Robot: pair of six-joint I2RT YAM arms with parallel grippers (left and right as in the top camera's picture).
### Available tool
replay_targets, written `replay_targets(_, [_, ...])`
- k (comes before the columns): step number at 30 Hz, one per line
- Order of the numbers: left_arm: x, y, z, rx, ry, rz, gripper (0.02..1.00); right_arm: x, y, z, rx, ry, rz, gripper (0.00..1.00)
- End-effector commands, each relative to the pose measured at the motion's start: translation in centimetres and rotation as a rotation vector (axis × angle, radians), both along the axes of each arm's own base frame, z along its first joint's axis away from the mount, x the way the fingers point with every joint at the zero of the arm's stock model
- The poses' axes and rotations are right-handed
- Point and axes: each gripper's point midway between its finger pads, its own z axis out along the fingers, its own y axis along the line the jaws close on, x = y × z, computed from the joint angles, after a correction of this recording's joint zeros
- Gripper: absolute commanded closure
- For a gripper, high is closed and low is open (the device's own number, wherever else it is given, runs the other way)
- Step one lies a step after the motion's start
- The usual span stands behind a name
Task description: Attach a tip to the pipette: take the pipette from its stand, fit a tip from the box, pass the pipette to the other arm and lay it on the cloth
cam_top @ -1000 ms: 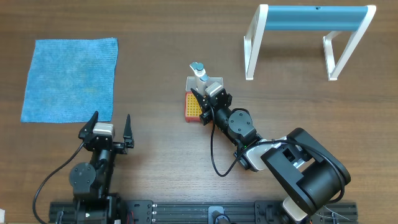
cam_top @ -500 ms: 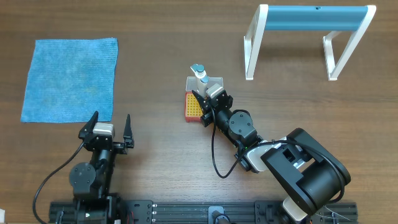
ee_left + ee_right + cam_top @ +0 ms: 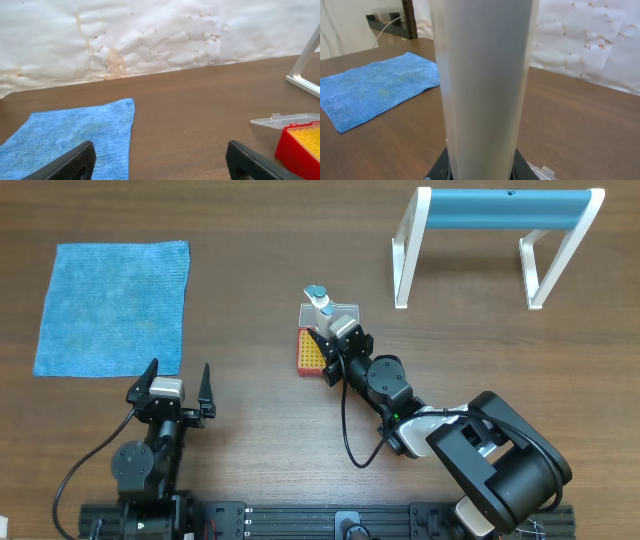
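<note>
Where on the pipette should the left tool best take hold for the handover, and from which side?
Probably the bare white shaft of the pipette just below its blue cap, approached from the cloth side. The right tool clamps the lower shaft, so only that upper stretch stands free.

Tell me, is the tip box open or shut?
Open: the tip box has its yellow rack exposed, and its clear lid lies folded back beside it.

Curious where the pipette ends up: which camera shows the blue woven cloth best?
The top view: the blue woven cloth lies whole, nothing covering it. The left wrist view cuts part of it off; the right wrist view shows it slanted, beside the white pipette barrel.
</note>
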Motion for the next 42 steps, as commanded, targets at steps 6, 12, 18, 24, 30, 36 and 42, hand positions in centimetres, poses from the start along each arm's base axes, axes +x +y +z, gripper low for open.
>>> replay_targets(6, [0.0, 0.0, -0.1, 0.008, 0.002, 0.0, 0.178, -2.5, -1.2, -7.0, -0.129, 0.195, 0.021, 0.925])
replay_targets(12, [0.0, 0.0, -0.1, 0.008, 0.002, 0.0, 0.178, -2.7, -1.4, -7.6, -0.144, 0.215, 0.021, 0.928])
replay_targets(18, [0.0, 0.0, -0.1, 0.008, 0.002, 0.0, 0.178, -0.2, -0.8, 0.8, 0.005, 0.009, -0.002, 0.928])
replay_targets(24, [0.0, 0.0, -0.1, 0.008, 0.002, 0.0, 0.178, 2.2, -1.1, 13.3, 0.086, -0.11, -0.039, 0.925])
replay_targets(30, [0.0, 0.0, -0.1, 0.008, 0.002, 0.0, 0.178, -1.5, 0.2, 15.8, -0.1, 0.198, 0.098, 0.925])
replay_targets(36, [0.0, 0.0, -0.1, 0.008, 0.002, 0.0, 0.178, -7.8, 2.5, 12.1, 0.009, 0.615, 0.337, 0.928])
replay_targets(42, [-0.1, -0.7, 0.1, -0.026, -0.003, -0.04, 0.178, -7.3, 2.9, 13.3, 0.136, 0.693, 0.298, 0.925])
